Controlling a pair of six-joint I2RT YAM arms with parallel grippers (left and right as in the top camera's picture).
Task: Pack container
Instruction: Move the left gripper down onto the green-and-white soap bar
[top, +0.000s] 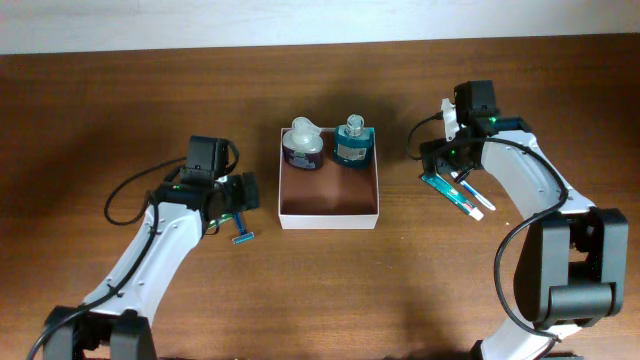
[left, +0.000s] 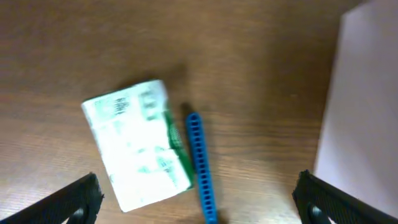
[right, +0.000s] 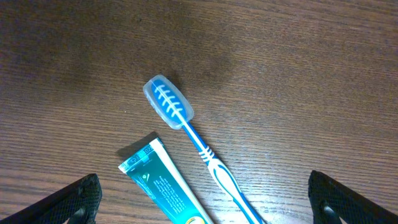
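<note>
Although toothpaste lies outside, the container holds a teal bottle

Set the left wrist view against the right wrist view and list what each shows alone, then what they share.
Left wrist only: a white-and-green packet, a blue ridged handle beside it, the white wall of the container. Right wrist only: a capped blue toothbrush, a teal toothpaste tube. Both: wooden table, dark fingers spread wide.

Square shallow container, white walls, reddish-brown inside, open top upward, flat on the middle of the table
</note>
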